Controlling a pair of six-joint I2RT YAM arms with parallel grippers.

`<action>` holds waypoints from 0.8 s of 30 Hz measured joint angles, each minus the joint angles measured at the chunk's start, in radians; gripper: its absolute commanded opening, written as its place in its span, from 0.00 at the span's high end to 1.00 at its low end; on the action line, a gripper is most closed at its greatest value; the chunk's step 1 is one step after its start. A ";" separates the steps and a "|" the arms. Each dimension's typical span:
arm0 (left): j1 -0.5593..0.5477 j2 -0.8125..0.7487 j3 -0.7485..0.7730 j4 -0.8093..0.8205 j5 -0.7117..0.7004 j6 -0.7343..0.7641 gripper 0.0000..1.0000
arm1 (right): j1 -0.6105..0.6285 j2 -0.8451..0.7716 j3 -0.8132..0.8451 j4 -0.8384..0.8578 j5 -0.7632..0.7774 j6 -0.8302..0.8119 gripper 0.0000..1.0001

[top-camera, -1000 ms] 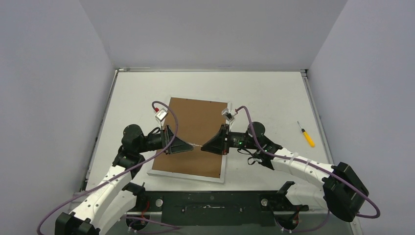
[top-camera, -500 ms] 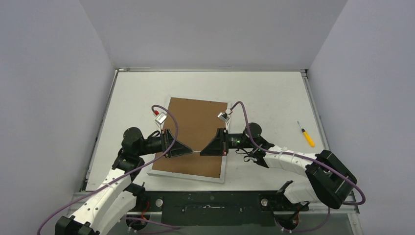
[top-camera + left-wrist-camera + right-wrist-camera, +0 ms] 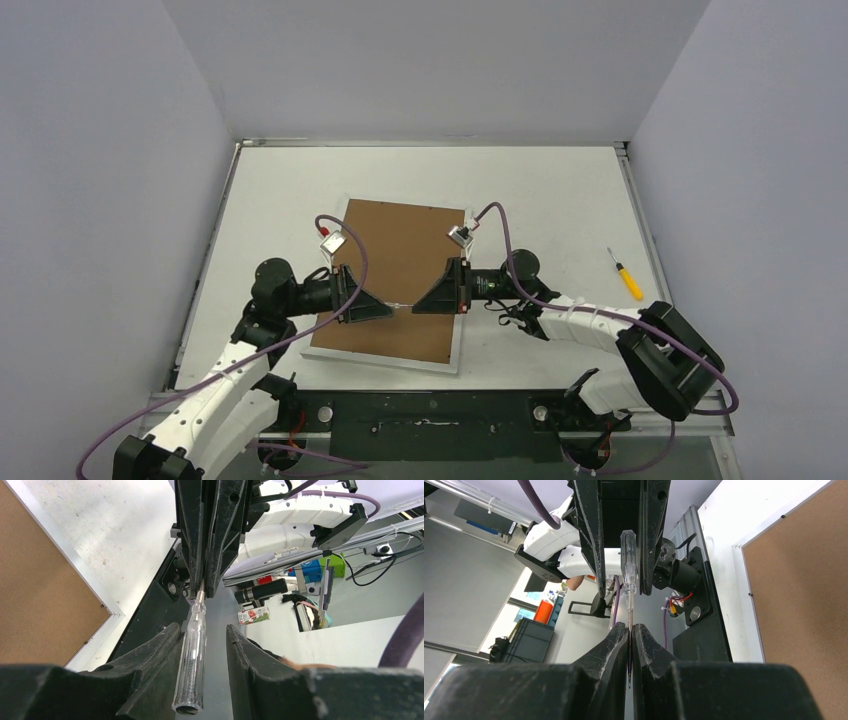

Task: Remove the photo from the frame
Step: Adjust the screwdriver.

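Note:
The frame (image 3: 395,270) lies back up on the table, brown board inside a narrow white border; it also shows in the left wrist view (image 3: 40,580) and the right wrist view (image 3: 804,580). The photo is hidden. A clear-handled screwdriver (image 3: 400,305) hangs level between both grippers above the frame's near part. My right gripper (image 3: 630,627) is shut on its thin metal shaft. My left gripper (image 3: 202,630) is open around the clear handle (image 3: 192,655), which rests against one finger with a gap to the other.
A yellow-handled screwdriver (image 3: 628,275) lies on the table to the right of the frame. The black base rail (image 3: 430,410) runs along the near edge, and grey walls close in the left, right and back sides.
The left gripper and the clear screwdriver have shifted slightly toward the near edge. The right arm's elbow has swung in to the left.

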 measured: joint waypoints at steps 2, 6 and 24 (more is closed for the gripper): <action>0.000 0.005 0.000 0.000 0.005 -0.001 0.58 | -0.001 0.017 -0.007 0.033 -0.006 0.022 0.95; 0.000 0.012 0.001 0.000 0.008 -0.002 0.54 | -0.001 0.036 -0.026 0.082 -0.022 0.064 0.95; 0.000 0.051 0.002 -0.011 0.011 -0.001 0.86 | -0.001 0.106 -0.037 0.176 -0.057 0.092 0.95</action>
